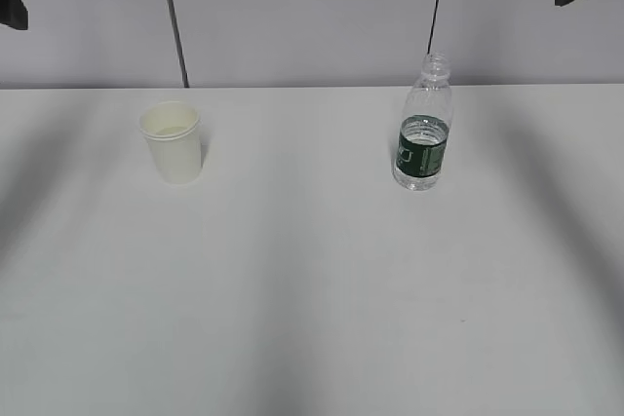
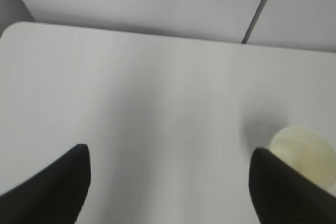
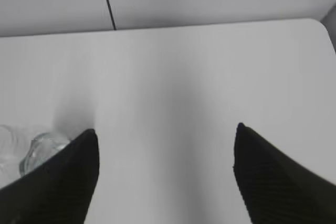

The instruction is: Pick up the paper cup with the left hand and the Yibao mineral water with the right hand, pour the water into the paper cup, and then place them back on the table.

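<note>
Exterior: a cream cup (image 1: 173, 141) stands left on the table (image 1: 312, 299), well apart from the uncapped, green-labelled bottle (image 1: 423, 126); its print is unreadable. Left wrist: the left gripper (image 2: 168, 156) gapes empty, cup beside its right finger. Right wrist: the right gripper (image 3: 165, 135) gapes empty, a blurred bottle probably at lower left.

The only printed surface is the dark green label (image 1: 422, 155) around the middle of the Yibao mineral water (image 1: 424, 124), which stands on the right of the table (image 1: 312, 280) in the exterior view. Pale marks show on that label, but they are too small and blurred to read as letters, a brand name or numbers. In the right wrist view only the clear upper part of the bottle shows at the left edge, with the label out of sight. The paper cup (image 1: 174, 141) on the left is plain, with no print. Nothing else carries any readable text or sign.
</note>
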### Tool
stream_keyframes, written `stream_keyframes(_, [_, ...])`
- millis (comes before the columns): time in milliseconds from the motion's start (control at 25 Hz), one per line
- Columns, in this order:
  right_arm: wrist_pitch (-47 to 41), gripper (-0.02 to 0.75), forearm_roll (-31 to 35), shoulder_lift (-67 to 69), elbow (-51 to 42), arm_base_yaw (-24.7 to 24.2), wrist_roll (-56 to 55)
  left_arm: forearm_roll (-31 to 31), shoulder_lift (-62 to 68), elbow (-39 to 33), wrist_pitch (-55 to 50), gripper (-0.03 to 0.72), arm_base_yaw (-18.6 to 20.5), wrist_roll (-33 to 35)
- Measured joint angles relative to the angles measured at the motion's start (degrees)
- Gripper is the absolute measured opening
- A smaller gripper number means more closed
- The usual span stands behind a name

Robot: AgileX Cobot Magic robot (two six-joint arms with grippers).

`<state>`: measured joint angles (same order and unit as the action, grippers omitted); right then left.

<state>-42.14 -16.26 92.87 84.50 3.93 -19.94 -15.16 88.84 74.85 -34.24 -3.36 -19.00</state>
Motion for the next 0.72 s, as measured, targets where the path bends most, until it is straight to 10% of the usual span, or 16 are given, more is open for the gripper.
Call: stream_keyframes(720, [-29.1,0.586,13.1,-0.4,12.2,0.0,11.4,15.2,-0.4,7.3,-35.1,0.524,0.0,13.9])
